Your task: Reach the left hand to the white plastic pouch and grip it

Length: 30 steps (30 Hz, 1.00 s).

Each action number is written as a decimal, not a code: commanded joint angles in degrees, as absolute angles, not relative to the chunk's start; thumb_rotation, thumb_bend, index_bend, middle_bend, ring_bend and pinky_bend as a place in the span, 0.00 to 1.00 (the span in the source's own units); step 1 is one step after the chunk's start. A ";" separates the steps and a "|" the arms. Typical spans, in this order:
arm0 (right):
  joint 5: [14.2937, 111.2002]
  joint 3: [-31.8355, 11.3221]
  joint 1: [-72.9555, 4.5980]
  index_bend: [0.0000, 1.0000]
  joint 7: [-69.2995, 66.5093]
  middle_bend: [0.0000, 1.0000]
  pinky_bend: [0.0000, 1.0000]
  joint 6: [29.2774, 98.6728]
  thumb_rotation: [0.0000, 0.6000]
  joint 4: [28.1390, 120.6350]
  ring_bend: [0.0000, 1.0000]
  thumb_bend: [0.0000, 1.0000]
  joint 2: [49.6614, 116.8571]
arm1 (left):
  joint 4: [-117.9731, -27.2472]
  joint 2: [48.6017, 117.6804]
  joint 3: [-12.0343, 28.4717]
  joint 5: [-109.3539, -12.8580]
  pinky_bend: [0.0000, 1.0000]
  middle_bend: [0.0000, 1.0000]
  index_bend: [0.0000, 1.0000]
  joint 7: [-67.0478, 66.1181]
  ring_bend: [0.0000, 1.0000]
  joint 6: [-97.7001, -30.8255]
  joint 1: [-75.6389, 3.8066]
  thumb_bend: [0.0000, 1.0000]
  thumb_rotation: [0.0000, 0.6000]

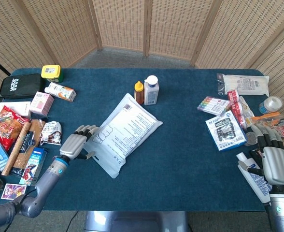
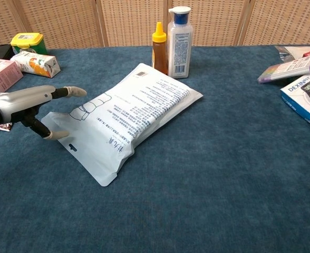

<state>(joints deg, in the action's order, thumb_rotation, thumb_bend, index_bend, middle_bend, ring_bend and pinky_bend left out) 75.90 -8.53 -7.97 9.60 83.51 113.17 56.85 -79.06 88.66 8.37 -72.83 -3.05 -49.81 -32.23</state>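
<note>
The bench (image 1: 190, 159) has a dark blue cloth; the left hand (image 1: 77, 144) holds nothing, its fingers (image 2: 70, 91) spread above the near-left corner of the white plastic pouch (image 1: 124, 131), thumb touching that edge; the pouch lies flat mid-bench; the right hand (image 1: 275, 162) hovers open at the far right.

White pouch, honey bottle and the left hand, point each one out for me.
white pouch (image 1: 127, 131), head view, middle of its printed face
honey bottle (image 2: 158, 50), chest view, amber body
left hand (image 1: 77, 143), head view, back of hand
</note>
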 commanded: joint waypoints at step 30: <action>76.83 -7.61 -6.23 0.00 1.82 0.00 0.00 82.77 1.00 115.39 0.00 0.10 53.79 | -71.61 97.07 10.89 -67.03 0.74 0.43 0.66 4.43 0.71 -50.15 -34.63 0.61 1.00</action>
